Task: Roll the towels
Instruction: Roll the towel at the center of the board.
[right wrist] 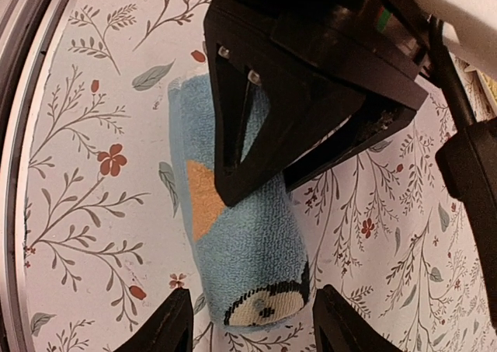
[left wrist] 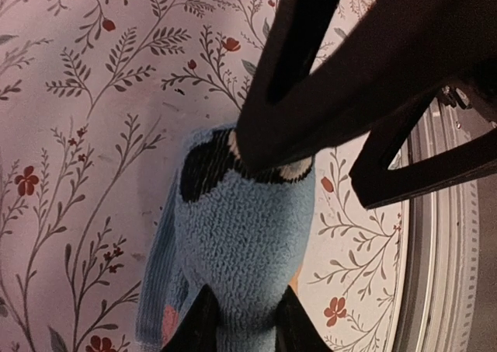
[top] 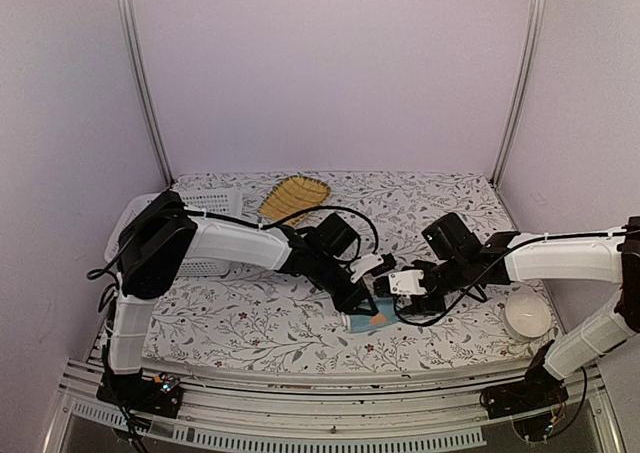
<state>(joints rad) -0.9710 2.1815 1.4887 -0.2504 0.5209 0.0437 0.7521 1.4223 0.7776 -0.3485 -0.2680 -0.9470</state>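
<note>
**Item 1 – small light-blue terry towel** (right wrist: 248, 235), with an orange patch and dark-and-cream cartoon prints. It was rolled into a short cylinder and lay on its side at the front centre of the tabletop (top: 250, 323), near the front edge. It lay lengthwise between the two sets of jaws, one end toward each.

**Left jaws.** Their dark fingertips (left wrist: 203, 317) pressed against both flanks of the plain blue end. The roll looked narrower where they met it, so they were clenched on the towel.

**Right jaws.** These were released. Their fingertips (right wrist: 175, 317) straddled the opposite end, where the cream-and-dark print showed. The finger on the rail side stood clear of the cloth, with bare tabletop between. The other stood just beside the roll, and whether it touched could not be told.

**Item 2 – surface.** The tabletop had a white covering printed with grey leafy sprigs and small red flowers. A silver metal rail (left wrist: 443, 235) ran along its near edge, just beyond the roll.

**Item 3 – other articles**, all well apart from the towel:
- A yellow ribbed leaf-shaped tray (top: 293, 198) lay at the back centre.
- A white slatted plastic basket (top: 215, 201) stood at the back left, partly hidden by the left arm.
- A white round object (top: 527, 316) sat at the front right; what it was could not be told.

**Item 4 – enclosure.** Pale lilac walls (top: 330, 63) stood on three sides, with slim metal uprights (top: 140, 73) at the two back corners.
</note>
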